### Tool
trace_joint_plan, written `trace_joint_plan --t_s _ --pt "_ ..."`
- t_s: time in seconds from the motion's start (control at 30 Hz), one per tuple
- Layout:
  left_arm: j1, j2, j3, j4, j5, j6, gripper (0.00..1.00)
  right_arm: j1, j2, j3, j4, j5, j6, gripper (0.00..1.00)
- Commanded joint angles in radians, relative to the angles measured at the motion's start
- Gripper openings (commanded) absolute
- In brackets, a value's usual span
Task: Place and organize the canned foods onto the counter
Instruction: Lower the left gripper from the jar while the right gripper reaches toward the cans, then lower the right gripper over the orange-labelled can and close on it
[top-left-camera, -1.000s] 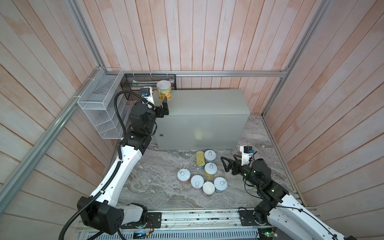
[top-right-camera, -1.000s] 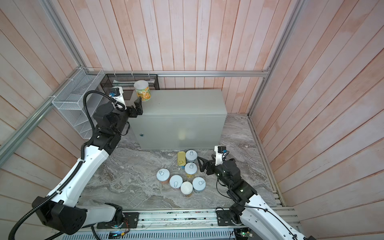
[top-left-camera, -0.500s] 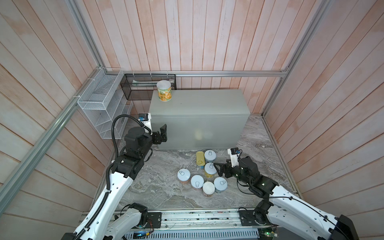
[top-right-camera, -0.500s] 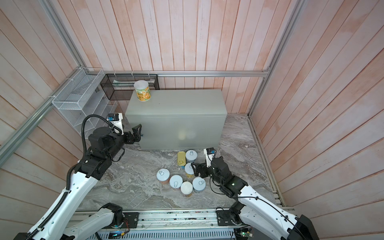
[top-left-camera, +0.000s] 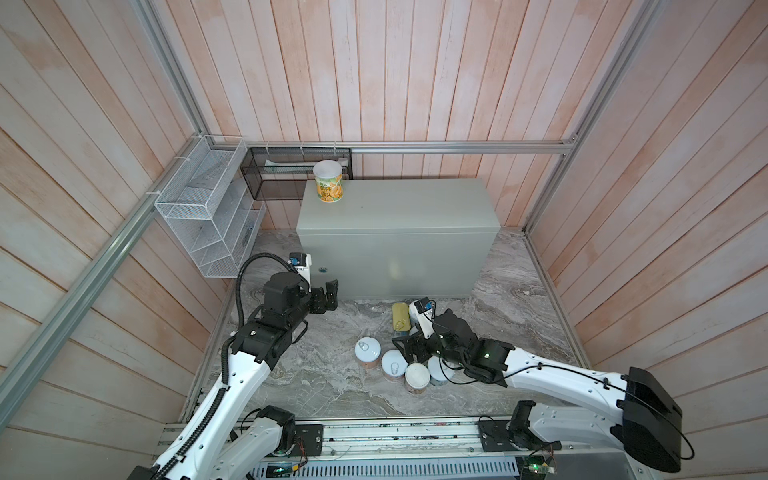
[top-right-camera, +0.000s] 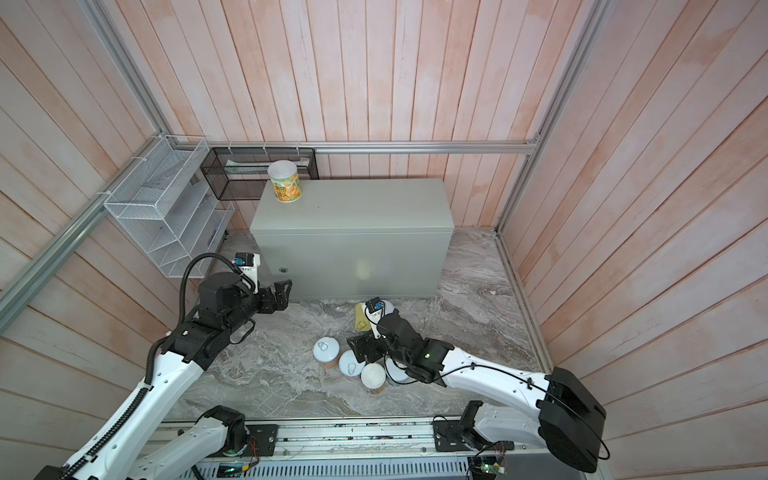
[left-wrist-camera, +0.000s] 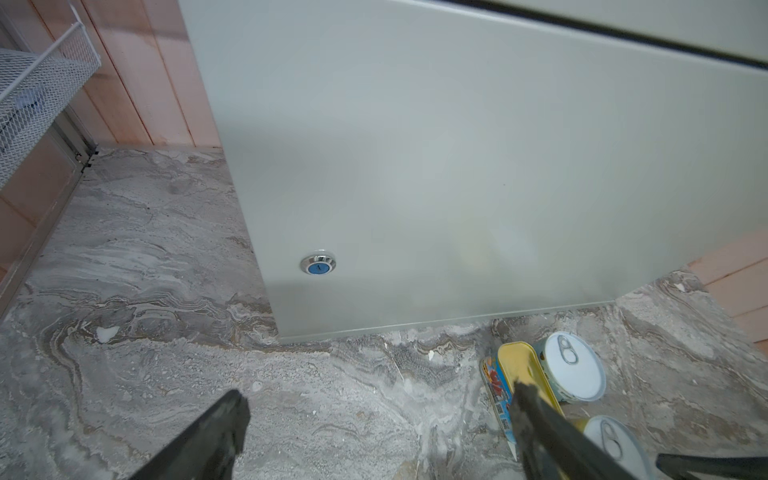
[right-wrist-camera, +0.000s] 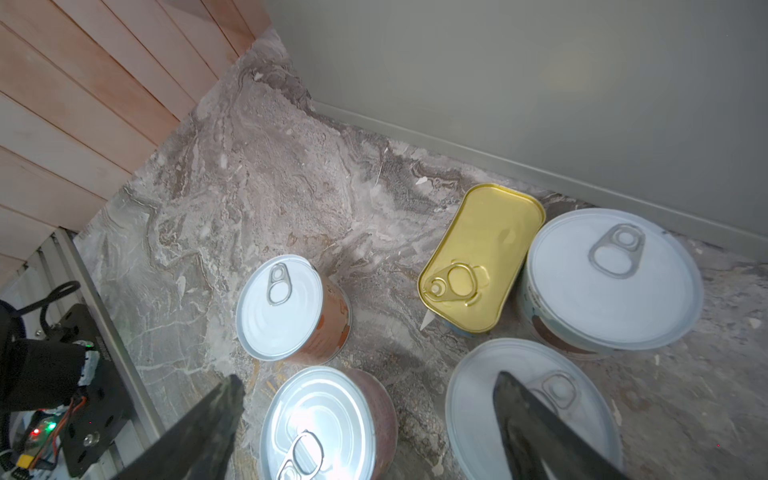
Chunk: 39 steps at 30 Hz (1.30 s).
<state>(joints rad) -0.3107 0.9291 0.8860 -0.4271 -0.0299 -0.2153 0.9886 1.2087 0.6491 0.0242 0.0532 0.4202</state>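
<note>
One canned food (top-left-camera: 328, 187) (top-right-camera: 284, 183), white-lidded with a yellow label, stands at the back left corner of the grey counter (top-left-camera: 399, 208) (top-right-camera: 353, 208). Several more cans stand clustered on the stone floor before it, with a flat gold tin (top-left-camera: 400, 316) (right-wrist-camera: 482, 257) (left-wrist-camera: 519, 365). My right gripper (top-left-camera: 409, 347) (top-right-camera: 361, 347) (right-wrist-camera: 365, 399) hangs open over the cluster. A silver pull-tab can with a brown label (right-wrist-camera: 320, 424) lies between its fingers, untouched. My left gripper (top-left-camera: 328, 295) (top-right-camera: 282, 293) (left-wrist-camera: 378, 399) is open and empty, low by the counter's front left near the lock (left-wrist-camera: 318, 264).
A white wire basket (top-left-camera: 199, 208) hangs on the left wall and a black mesh basket (top-left-camera: 291, 174) on the back wall beside the counter. Wooden walls close in on three sides. The arms' base rail (top-left-camera: 374, 436) runs along the front edge.
My left arm has come down from the counter's top left corner to low in front of it. My right gripper has moved left, over the cluster of cans.
</note>
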Motion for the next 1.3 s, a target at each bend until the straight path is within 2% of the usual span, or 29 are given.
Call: trace_joint_plan --t_s 0.0,0.23,0.43,0.9,1.27 --pt "0.006 -0.009 -0.007 -0.001 0.007 -0.010 1.00 0.015 0.067 0.048 0.031 -0.041 -0.047 0.93" --pt "0.092 -0.016 -0.025 0.045 0.114 -0.036 1.00 0.031 0.181 0.073 0.081 -0.108 -0.068 0.93" --pt "0.127 0.004 -0.026 0.060 0.181 -0.044 1.00 0.061 0.238 0.113 0.091 -0.094 -0.070 0.91" --pt "0.135 -0.058 -0.052 0.070 0.181 -0.053 1.00 0.122 0.356 0.226 0.035 -0.050 -0.110 0.89" --pt "0.135 -0.065 -0.053 0.063 0.185 -0.050 1.00 0.159 0.490 0.386 -0.177 0.022 -0.122 0.89"
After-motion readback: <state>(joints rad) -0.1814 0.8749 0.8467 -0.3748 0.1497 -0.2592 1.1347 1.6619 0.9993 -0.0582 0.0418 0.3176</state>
